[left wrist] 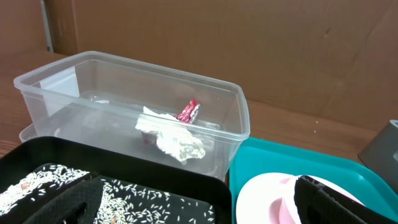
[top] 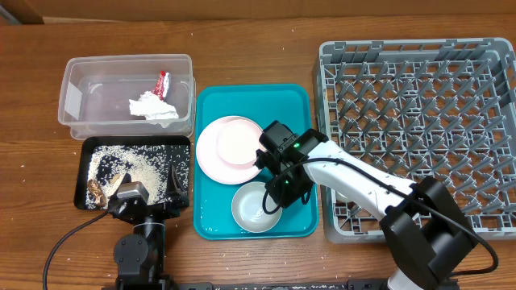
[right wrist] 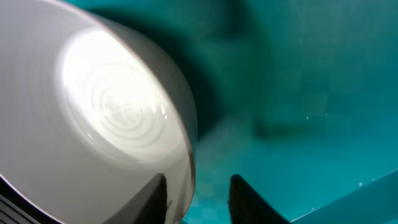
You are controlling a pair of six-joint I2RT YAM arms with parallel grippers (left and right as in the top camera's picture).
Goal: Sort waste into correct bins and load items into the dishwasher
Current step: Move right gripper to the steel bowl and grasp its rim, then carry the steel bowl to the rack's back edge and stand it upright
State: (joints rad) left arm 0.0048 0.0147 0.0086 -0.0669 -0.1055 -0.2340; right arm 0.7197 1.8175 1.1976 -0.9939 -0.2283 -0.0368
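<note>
Straddling the rim of the pale bowl [top: 256, 208], the right pincer [right wrist: 198, 182] is closing: one finger sits inside the wall and the other outside it, with a strip of teal showing between, so nothing is clamped yet. The bowl stands upright at the 6 o'clock end of the teal tray [top: 290, 105], and the pincer meets it at about its 2 o'clock edge. Toward 11 o'clock from the bowl, on the same tray, lies the pink-rimmed plate [top: 232, 147].

At 3 o'clock of the teal tray stands the grey dish rack [top: 419, 129]. At 9 o'clock is the black tray [top: 137, 140], strewn with rice grains [top: 129, 161] and brown scraps [top: 101, 189]. The left pincer [left wrist: 198, 183] hangs over its 6 o'clock edge, released, fingers wide apart and holding nothing.

At 12 o'clock of the black tray, the clear tub [top: 76, 97] holds the crumpled tissue [top: 151, 109] and the red wrapper [top: 163, 81]. Everything rests on the wooden surface [top: 258, 44].
</note>
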